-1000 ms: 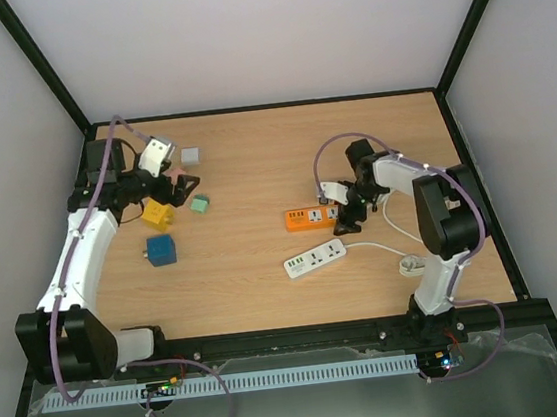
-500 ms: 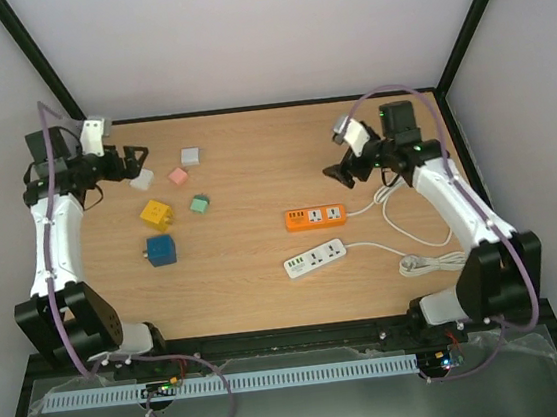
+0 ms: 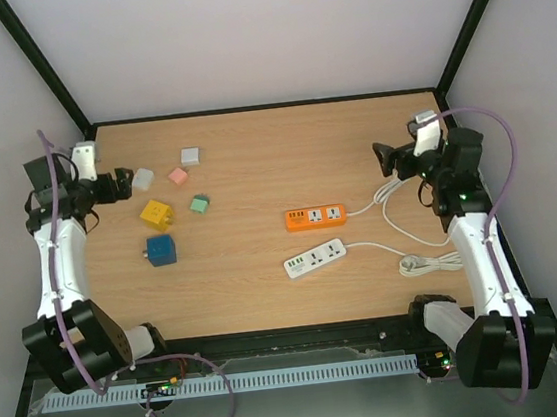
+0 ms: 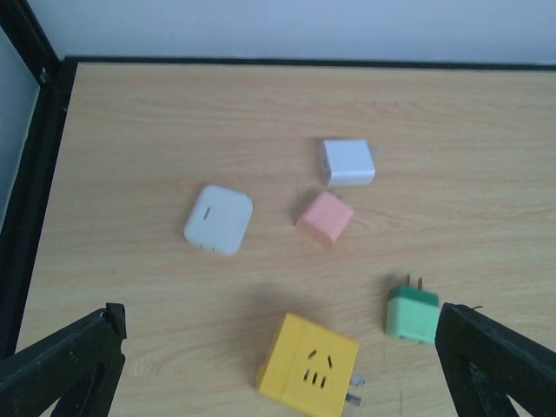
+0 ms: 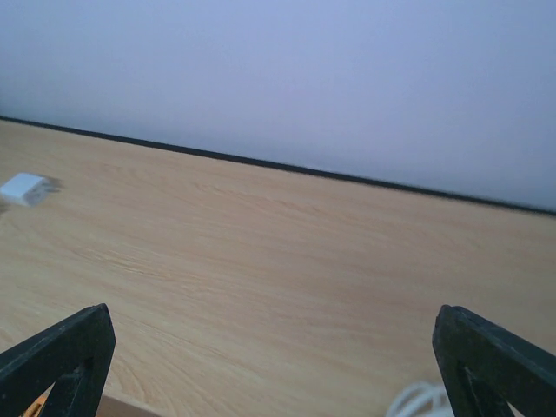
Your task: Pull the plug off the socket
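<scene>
Neither the orange socket strip [image 3: 315, 216] nor the white strip [image 3: 315, 257] shows a plug in it. Loose plugs, the green plug [image 4: 412, 314] among them, lie far left on the desk [image 3: 269, 300]. The left pincer [image 3: 118, 183] and right pincer [image 3: 384, 158] hang released and empty. The task looks complete.

Light wooden table [image 3: 283, 158], and the left of the frame is crowded. There's a rounded white adapter [image 3: 143, 179], a white cube charger [image 3: 190, 156], a pink block [image 3: 177, 177], a green plug [image 3: 199, 204] and a yellow cube adapter [image 3: 157, 215]. A blue cube [image 3: 162, 250] sits lowest. At centre lies an orange power strip [image 3: 315, 216], with a white power strip [image 3: 315, 258] just below it. White cords [image 3: 428, 264] trail right and bunch at the lower right.
</scene>
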Available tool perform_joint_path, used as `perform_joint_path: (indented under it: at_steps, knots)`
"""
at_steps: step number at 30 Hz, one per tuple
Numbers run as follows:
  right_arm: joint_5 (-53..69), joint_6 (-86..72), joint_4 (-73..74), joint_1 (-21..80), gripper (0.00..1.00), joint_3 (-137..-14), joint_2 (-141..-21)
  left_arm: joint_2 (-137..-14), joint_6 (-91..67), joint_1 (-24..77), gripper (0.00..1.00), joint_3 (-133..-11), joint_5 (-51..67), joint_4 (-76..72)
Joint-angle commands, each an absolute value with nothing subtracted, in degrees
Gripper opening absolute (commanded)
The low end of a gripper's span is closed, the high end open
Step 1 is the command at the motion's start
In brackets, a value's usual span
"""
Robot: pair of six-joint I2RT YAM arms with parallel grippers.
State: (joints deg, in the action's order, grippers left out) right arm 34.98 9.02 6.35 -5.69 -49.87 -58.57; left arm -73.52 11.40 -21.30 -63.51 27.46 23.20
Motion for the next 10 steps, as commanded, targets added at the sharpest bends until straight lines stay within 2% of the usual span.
perform_joint_path:
  at_steps: [1, 10]
  knots:
    - [32.89, 1.90, 0.49, -8.64, 0.98, -43.34, -55.78, -70.46, 13.57, -21.53, 0.99, -58.65, 24.13, 20.99]
    - [30.65, 1.80, -2.21, -8.88, 0.98, -39.49, -56.99, -68.82, 13.55, -20.62, 0.99, -55.80, 22.64, 20.19]
